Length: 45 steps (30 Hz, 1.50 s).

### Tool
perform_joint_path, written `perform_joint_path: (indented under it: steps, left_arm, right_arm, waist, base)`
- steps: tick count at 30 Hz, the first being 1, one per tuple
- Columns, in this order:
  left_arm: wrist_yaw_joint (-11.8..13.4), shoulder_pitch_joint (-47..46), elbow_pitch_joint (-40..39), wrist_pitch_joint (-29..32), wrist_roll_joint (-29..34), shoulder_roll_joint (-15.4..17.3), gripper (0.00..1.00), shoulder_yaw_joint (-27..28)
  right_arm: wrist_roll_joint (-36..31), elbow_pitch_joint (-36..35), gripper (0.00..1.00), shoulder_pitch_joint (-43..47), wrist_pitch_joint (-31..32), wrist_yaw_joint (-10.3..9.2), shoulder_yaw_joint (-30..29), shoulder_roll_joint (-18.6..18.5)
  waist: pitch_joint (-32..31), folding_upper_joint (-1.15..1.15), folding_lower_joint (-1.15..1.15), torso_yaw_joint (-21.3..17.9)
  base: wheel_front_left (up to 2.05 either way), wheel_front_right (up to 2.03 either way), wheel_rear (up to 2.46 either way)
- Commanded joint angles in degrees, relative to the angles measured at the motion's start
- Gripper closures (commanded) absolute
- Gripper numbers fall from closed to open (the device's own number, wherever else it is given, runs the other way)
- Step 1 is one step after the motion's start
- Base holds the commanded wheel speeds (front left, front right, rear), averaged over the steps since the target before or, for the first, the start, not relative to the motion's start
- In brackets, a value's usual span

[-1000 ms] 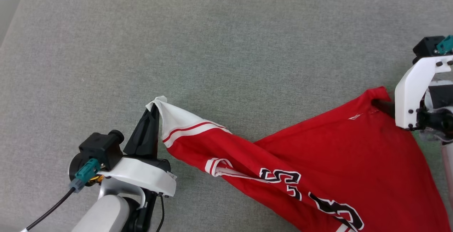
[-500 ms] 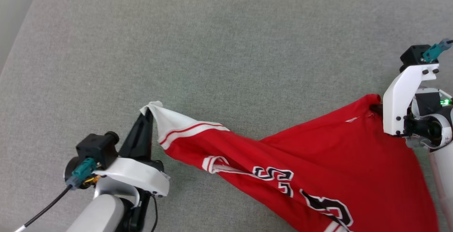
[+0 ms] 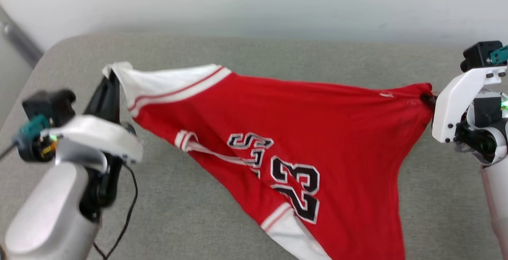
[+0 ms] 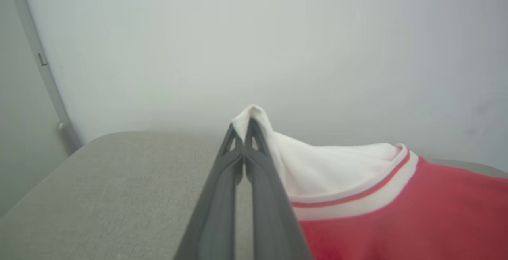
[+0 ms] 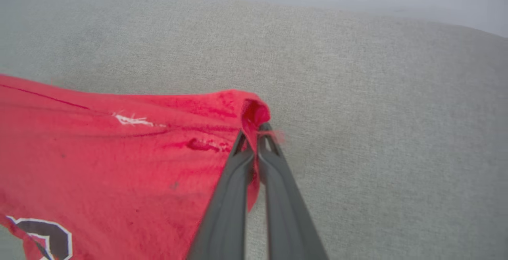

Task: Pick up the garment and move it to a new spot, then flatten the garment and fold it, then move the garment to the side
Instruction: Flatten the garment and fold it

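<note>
The garment, a red jersey with white sleeves and a black "23" print, hangs stretched above the grey cushion between both arms. My left gripper is shut on the tip of a white sleeve; the left wrist view shows white cloth pinched at the fingertips of the left gripper. My right gripper is shut on a red corner; in the right wrist view the red cloth wraps over the tips of that gripper. The lower part of the garment sags toward the cushion, with another white sleeve at the bottom.
A broad grey cushion lies under the garment, with its far edge against a pale wall. A dark strip runs down the wall at the left. A black cable hangs from my left arm.
Both grippers have lifted the garment off the cushion and pulled it taut. The head view has tilted up, bringing the wall in. The right gripper closed on the red corner.
</note>
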Motion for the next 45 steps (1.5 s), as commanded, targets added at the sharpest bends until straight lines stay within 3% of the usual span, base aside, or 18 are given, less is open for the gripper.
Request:
perform_joint_path:
  steps: [1,11,28,37,45]
  left_arm:
    - [-0.2,-2.3,1.0,0.4,-0.2,0.1,1.0,0.3]
    - [-5.0,-23.4,15.8,3.4,1.5,-1.2,1.0,-1.1]
    - [-10.3,-63.8,28.7,0.5,7.0,0.9,1.0,0.2]
    - [-10.9,-73.2,30.0,0.1,8.0,0.3,1.0,-0.1]
    - [-11.4,-70.9,31.5,-0.9,6.6,-0.5,1.0,0.0]
  right_arm:
    - [-0.6,0.5,1.0,-1.1,-0.8,-0.06,-0.1,-0.2]
    - [-5.2,4.0,1.0,-13.1,-8.7,-0.08,-1.9,0.0]
    - [-10.9,3.6,1.0,-44.2,-18.5,-0.09,-3.6,-1.8]
    - [-10.6,6.8,1.0,-57.3,-23.2,-0.08,-0.7,-3.3]
    - [-8.9,12.8,1.0,-61.7,-26.7,-0.08,4.5,-3.6]
  waist:
    - [-2.0,0.0,0.0,-1.8]
    - [1.0,0.0,0.0,-3.8]
    - [21.8,0.0,0.0,-5.5]
    - [30.5,0.0,0.0,-5.0]
    - [34.7,0.0,0.0,-4.5]
  base:
    - [0.0,0.0,0.0]
    - [0.0,0.0,0.0]
    - [0.0,0.0,0.0]
    - [0.0,0.0,0.0]
    - [0.0,0.0,0.0]
